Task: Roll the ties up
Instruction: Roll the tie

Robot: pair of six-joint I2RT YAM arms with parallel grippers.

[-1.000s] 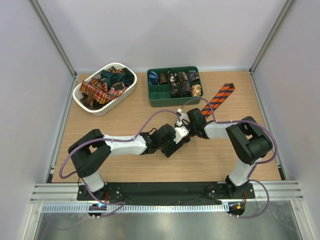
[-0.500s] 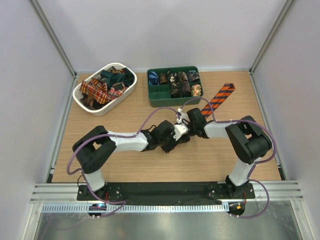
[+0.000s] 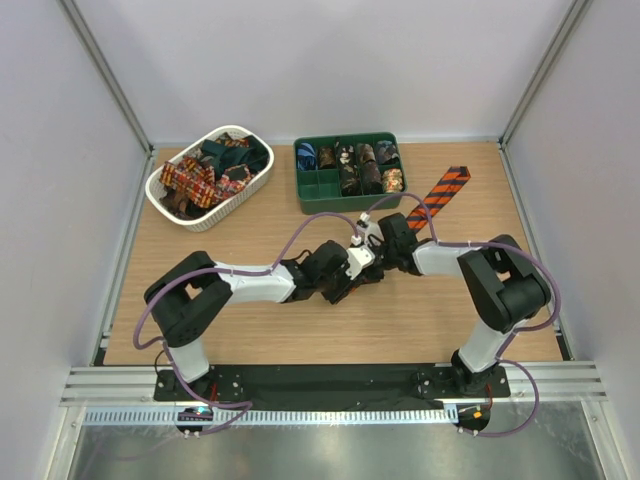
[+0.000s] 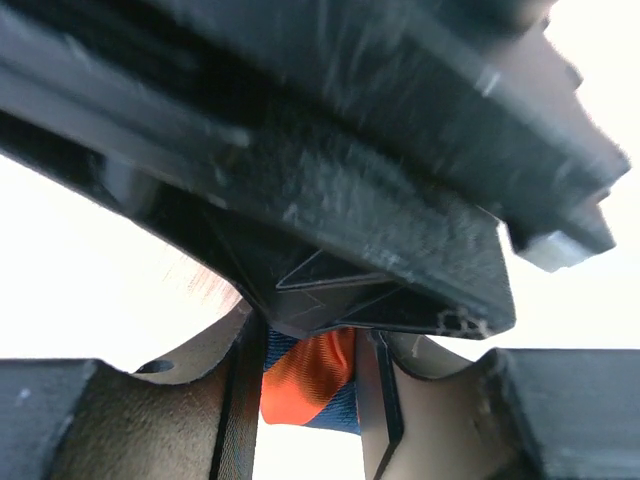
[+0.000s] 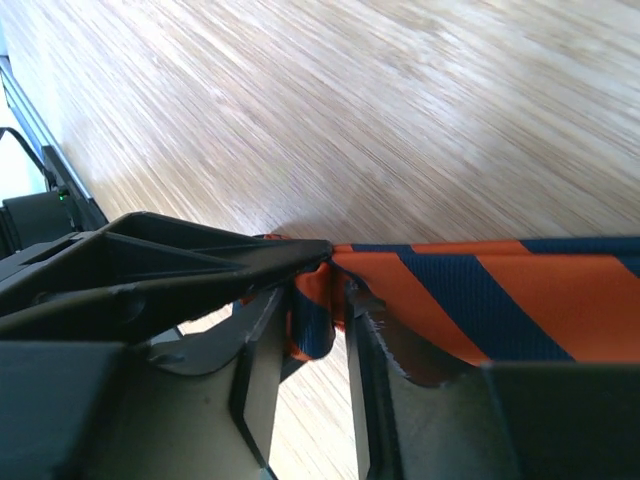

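The orange-and-dark striped tie (image 3: 440,194) lies diagonally on the table, its wide end at the back right. Its near end is bunched into a small roll between both grippers at the table's middle. My left gripper (image 3: 350,272) is shut on this roll; in the left wrist view orange and blue fabric (image 4: 312,372) sits between the fingers (image 4: 240,400). My right gripper (image 3: 368,250) is part open around the same roll (image 5: 316,318), with the flat tie (image 5: 500,295) running off to the right. The left gripper's finger (image 5: 200,262) crosses the right wrist view.
A white oval basket (image 3: 160,187) at the back left holds several loose ties, plaid and dark green. A green compartment tray (image 3: 312,196) at the back centre holds several rolled ties in its far row. Purple cables arch over both arms.
The left arm has closed its gripper on the roll, close against the right gripper. The right gripper has shifted slightly toward the back.
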